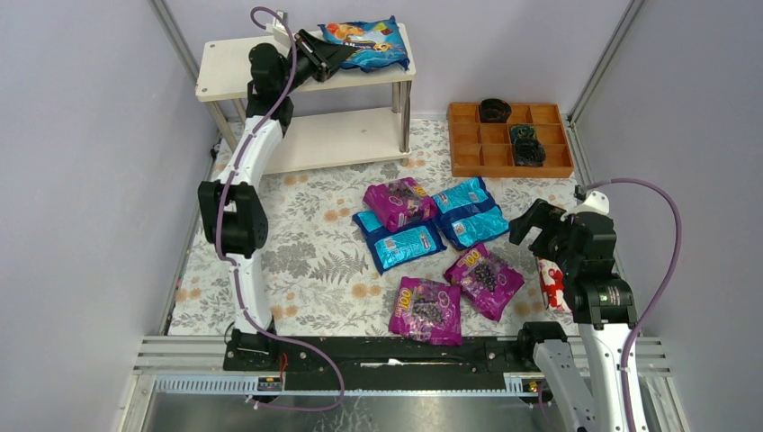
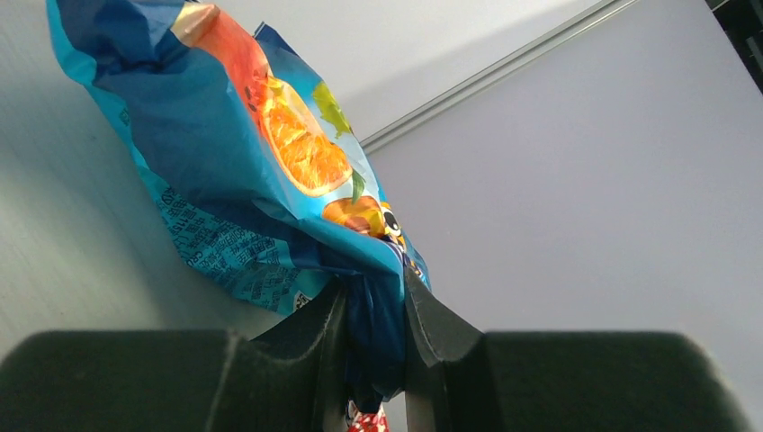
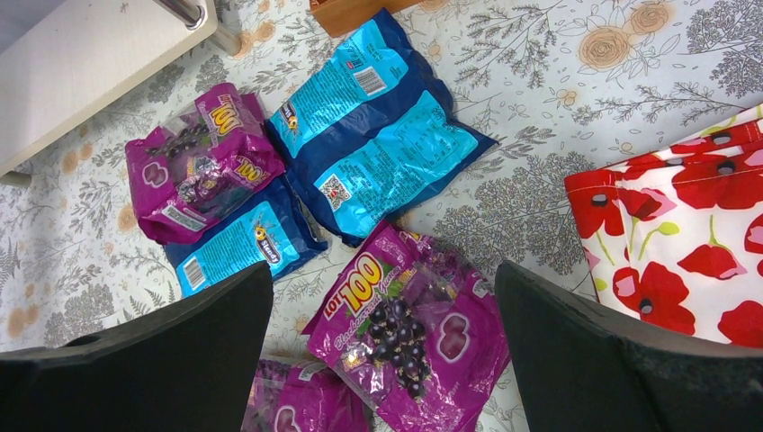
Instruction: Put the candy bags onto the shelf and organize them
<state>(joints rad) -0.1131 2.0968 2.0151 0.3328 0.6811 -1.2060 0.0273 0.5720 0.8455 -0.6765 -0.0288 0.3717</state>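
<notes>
I have the left hand (image 1: 340, 54) up at the shelf (image 1: 225, 70), which stands at the far left of the worktop (image 1: 297, 256). It is closed on the left end of a blue candy bag (image 1: 371, 43). In the left wrist view, both fingers (image 2: 328, 346) pinch the bag's crumpled edge, and the orange fruit print faces up. The bag lies on the right end of the shelf's top board. The lower board (image 1: 346, 135) is bare where I can see it.

The other five candy bags lie on the floral worktop, right of centre:
- The far purple bag (image 1: 400, 202) rests partly on the left blue bag (image 1: 399, 243).
- The right blue bag (image 1: 468, 211) lies back side up, just beside those two.
- The middle purple bag (image 1: 484, 279) touches the near edge of the right blue bag.
- The near purple bag (image 1: 426, 309) touches the left side of the middle purple bag.

My right hand (image 1: 542, 229) hovers over the right side of the worktop. Its fingers are spread wide with nothing between them. Through its wrist camera I look down past them onto the middle purple bag (image 3: 405, 333).

A white packet with red flowers (image 1: 551, 283) lies just right of the purple bags, below the right arm. An orange tray (image 1: 540, 164) sits at the far right, with dark items in three of its compartments.
</notes>
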